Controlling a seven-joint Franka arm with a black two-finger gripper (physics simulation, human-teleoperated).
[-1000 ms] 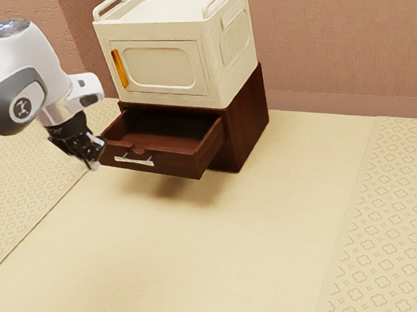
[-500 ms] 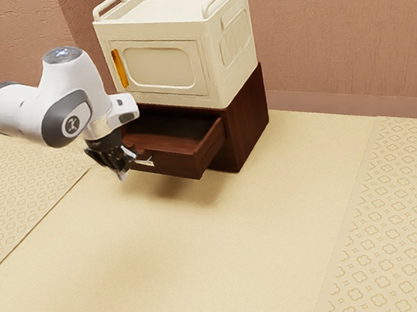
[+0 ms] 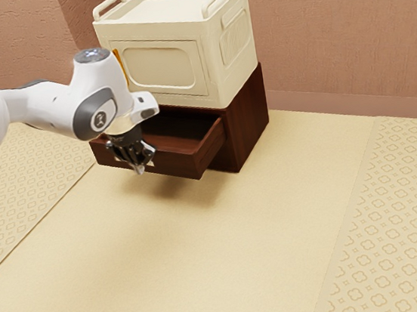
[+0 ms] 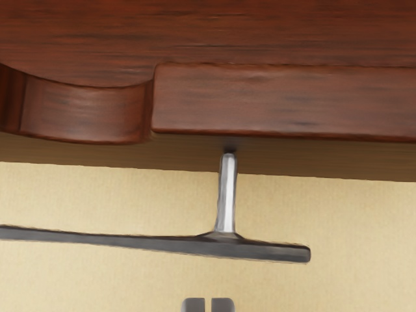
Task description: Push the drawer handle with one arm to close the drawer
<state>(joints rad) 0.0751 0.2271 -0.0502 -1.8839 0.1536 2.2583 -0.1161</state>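
Note:
The gripper points down in front of the pulled-out drawer, covering most of its handle in the exterior view. Its two fingertips stand almost together in the wrist view, shut with nothing between them, and there the gripper is just outward of the silver handle, near one end of the bar. A strip of floor shows between bar and fingertips; whether they touch is not clear. The drawer has a curved notch in its front's top edge. It juts from the dark wooden cabinet.
A cream box-shaped appliance with top rails and an orange handle stands on the cabinet, close behind the arm's hand. Pale floor spreads in front, with patterned strips at both sides. A brown wall rises behind.
My hand has moved toward the exterior view's right along the drawer front, and slightly down, now covering most of the handle. The drawer stands out as far as before.

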